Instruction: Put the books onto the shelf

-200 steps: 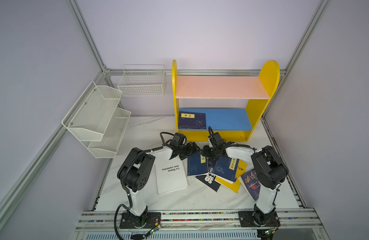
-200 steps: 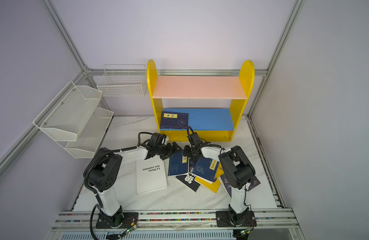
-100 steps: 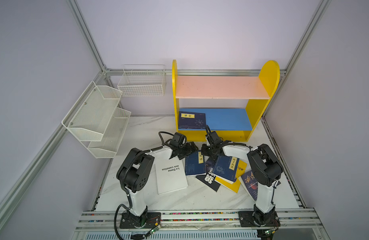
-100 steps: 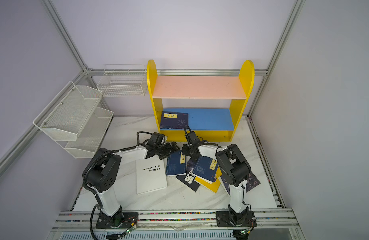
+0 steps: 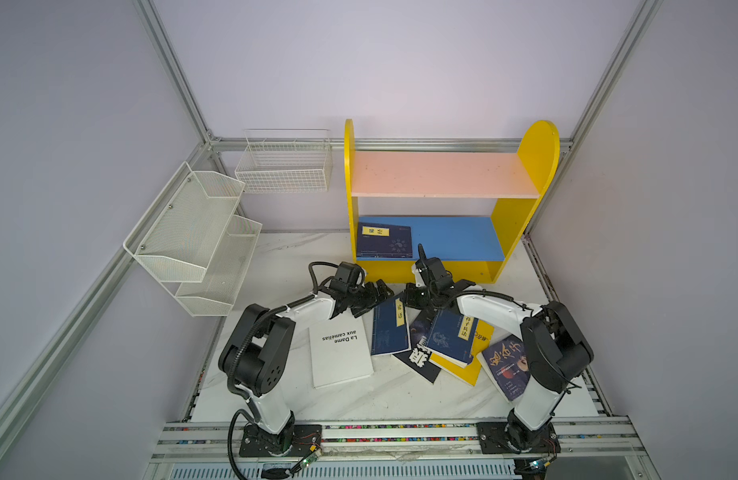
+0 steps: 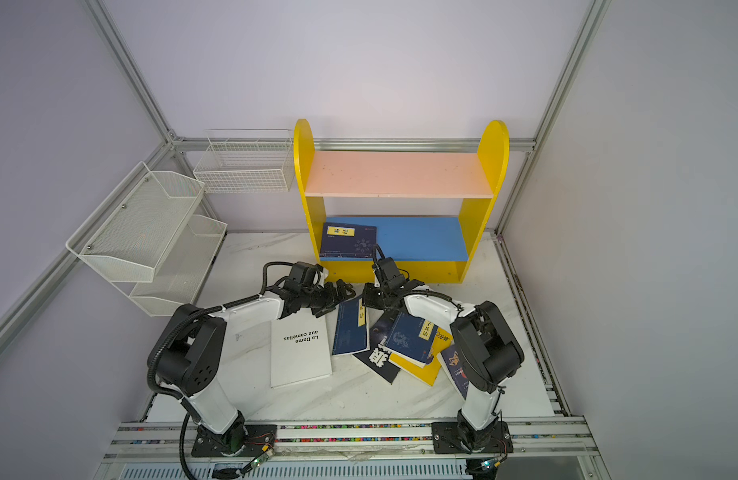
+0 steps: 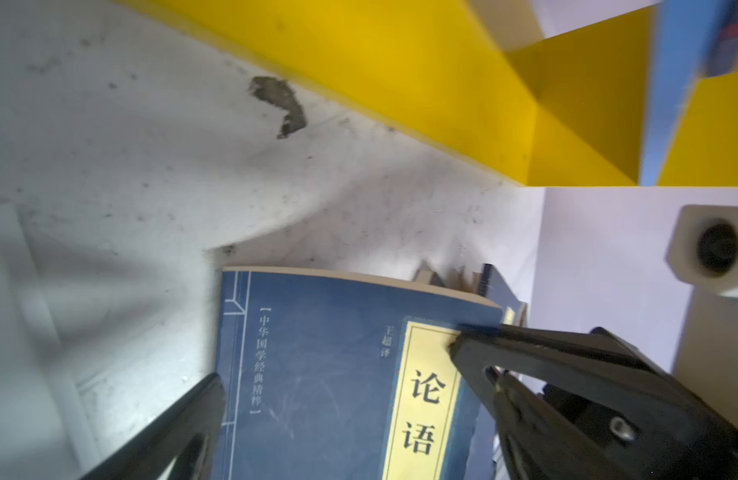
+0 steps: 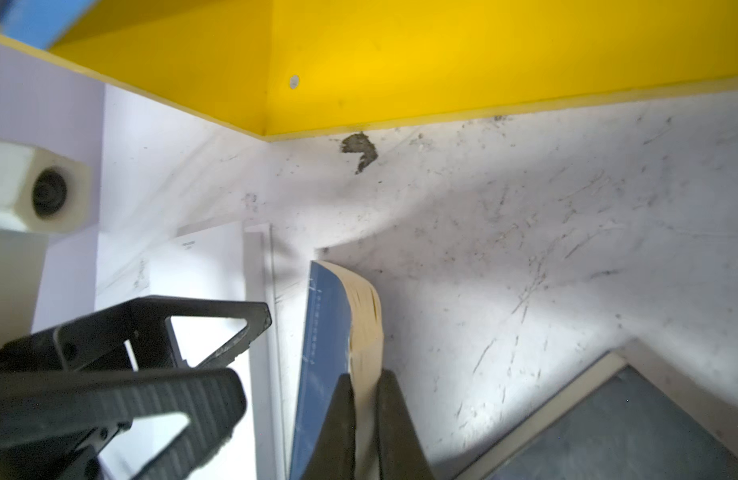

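Note:
A navy book with a yellow label [image 5: 390, 328] [image 7: 317, 374] lies on the table in front of the shelf [image 5: 442, 174]. My right gripper [image 5: 406, 298] [image 8: 365, 382] is shut on its page edge [image 8: 363, 332], and that side lifts slightly. The left gripper [image 5: 381, 291] [image 7: 336, 363] stands open, its jaws either side of the book's far end. Another navy book [image 5: 383, 241] lies on the blue lower board [image 5: 454, 239]. On the table are a white book [image 5: 340, 353], a third navy one [image 5: 452, 334], a black one [image 5: 419, 359], a yellow one [image 5: 467, 368] and a dark-blue one [image 5: 504, 365].
A white mesh rack [image 5: 192, 237] and a wire basket [image 5: 284, 166] hang on the left and back walls. The shelf's yellow base [image 7: 442, 83] stands close behind both grippers. The pink upper board holds nothing.
My right gripper has shifted a little to the left and closed on the navy book's page edge. The left gripper stays open at the book's far end.

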